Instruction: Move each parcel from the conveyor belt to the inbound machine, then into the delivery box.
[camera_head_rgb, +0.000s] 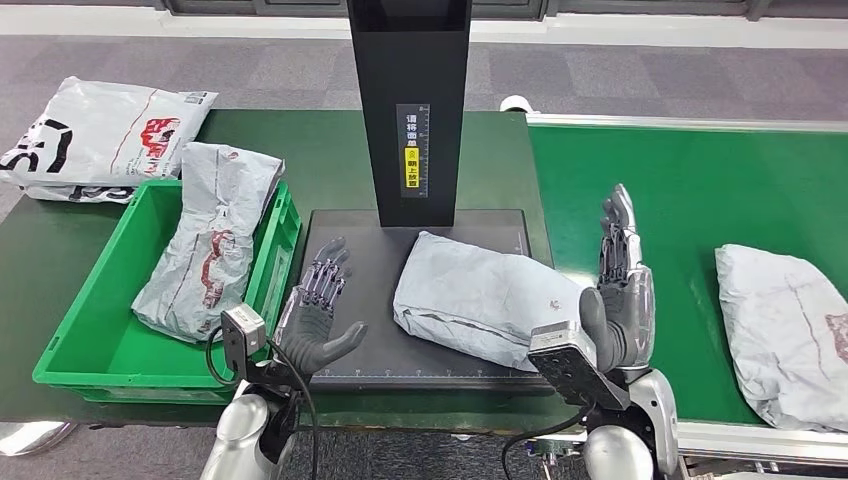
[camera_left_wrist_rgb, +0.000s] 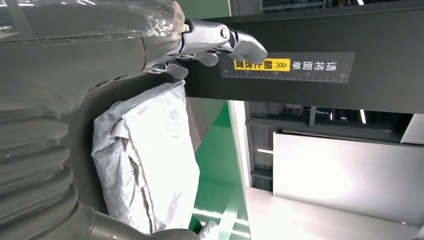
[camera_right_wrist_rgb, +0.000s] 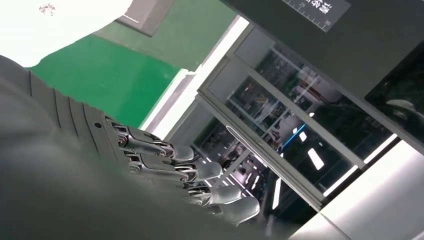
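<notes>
Parcel (camera_head_rgb: 480, 298) rests on the inbound machine (camera_head_rgb: 350, 290) at centre, flanked by the left hand (camera_head_rgb: 318, 310) and right hand (camera_head_rgb: 620, 290) — both spread, holding nothing. At nine o'clock, one parcel already fills the delivery box (camera_head_rgb: 95, 340); at three o'clock another waits on the conveyor belt (camera_head_rgb: 680, 190) — roughly mid-task.

Grey carpet floor (camera_head_rgb: 640, 75) beyond tables.

A crumpled grey parcel (camera_left_wrist_rgb: 145, 160) is seen just beside the open left hand (camera_left_wrist_rgb: 165, 45), seemingly untouched, before the machine's black column (camera_left_wrist_rgb: 310, 60).
</notes>
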